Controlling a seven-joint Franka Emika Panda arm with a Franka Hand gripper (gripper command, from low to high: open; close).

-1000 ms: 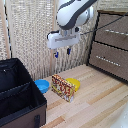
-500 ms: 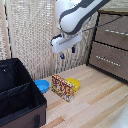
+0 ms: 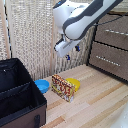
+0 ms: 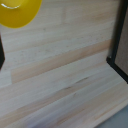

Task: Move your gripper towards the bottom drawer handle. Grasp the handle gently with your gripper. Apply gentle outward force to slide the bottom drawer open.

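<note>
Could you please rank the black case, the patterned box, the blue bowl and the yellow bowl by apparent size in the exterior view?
1. Black case, largest, though nearest the camera.
2. Patterned box.
3. Blue bowl and yellow bowl: alike, both partly hidden, so unranked.

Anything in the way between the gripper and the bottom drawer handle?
No. In the exterior view the gripper hangs in the air, and the stretch to the bottom drawer handle is bare. The yellow bowl and box sit lower, on the table.
</note>
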